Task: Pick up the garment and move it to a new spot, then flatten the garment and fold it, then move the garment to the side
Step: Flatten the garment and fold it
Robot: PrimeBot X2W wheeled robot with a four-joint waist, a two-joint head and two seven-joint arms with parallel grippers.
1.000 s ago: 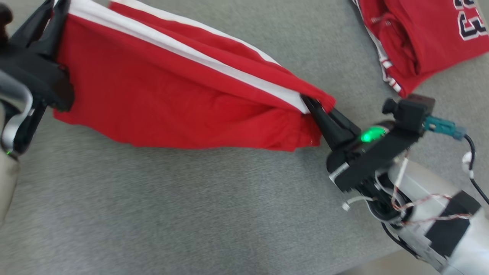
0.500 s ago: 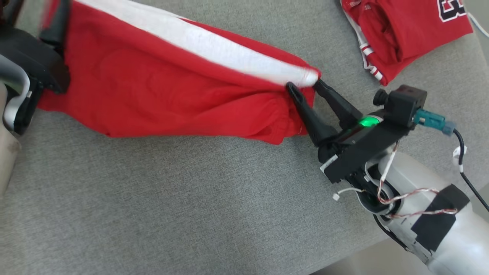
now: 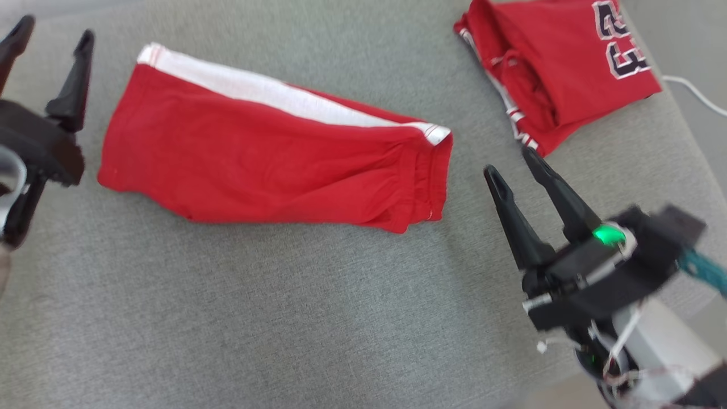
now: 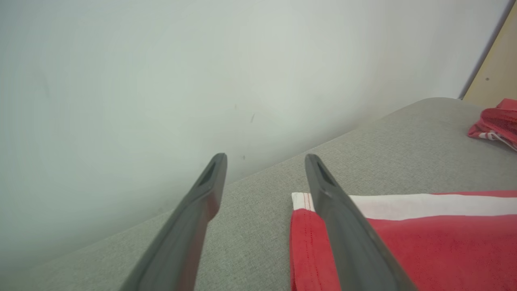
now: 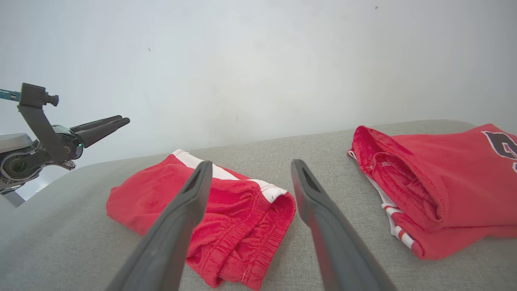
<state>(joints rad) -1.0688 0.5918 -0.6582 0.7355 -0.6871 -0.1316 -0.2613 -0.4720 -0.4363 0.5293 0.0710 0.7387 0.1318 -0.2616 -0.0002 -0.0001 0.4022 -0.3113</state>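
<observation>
Upholstery [image 3: 284,318] grey, garment [image 3: 272,165] on it, pale wall [image 4: 121,72]

- A two-digit number [image 3: 622,45] is showing on the folded red jersey [image 3: 556,74] in the head view. It is printed in black figures with a white outline and is lying sideways to the camera.
- The lower figure is reading as a 3. The upper one is looking like a 2, but the view's top edge is cutting it off, so it is not certain.
- In the right wrist view, part of a dark, white-edged figure [image 5: 503,145] is showing at the right edge, too little to read.
- A small tag [image 5: 381,164] inside the neck opening is carrying print too small to read.
</observation>
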